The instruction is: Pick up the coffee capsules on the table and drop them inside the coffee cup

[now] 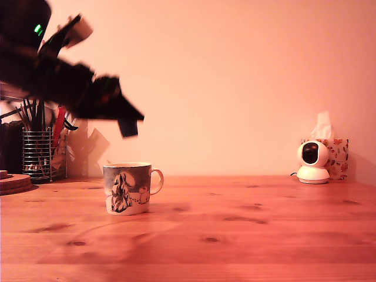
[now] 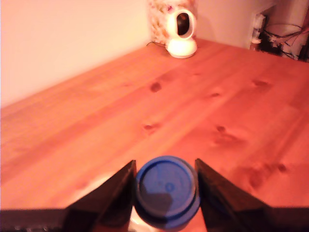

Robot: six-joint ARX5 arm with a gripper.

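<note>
Pinching the blue capsule [image 2: 166, 191] between its two dark fingers, my tool [image 1: 128, 124] hung in the air above the cup [image 1: 128, 187]. That cup stood upright on the desk [image 1: 247, 235], with the small white camera [image 1: 312, 162] well apart from it.

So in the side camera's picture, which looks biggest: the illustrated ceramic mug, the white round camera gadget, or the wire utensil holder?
As they look in the exterior view:
1. Illustrated ceramic mug
2. Wire utensil holder, close behind
3. White round camera
The mug stands nearer, so true sizes stay unsure.

Arm [image 1: 53, 76] raised, angled down; jaws clamped on blue capsule [image 2: 166, 191].
</note>
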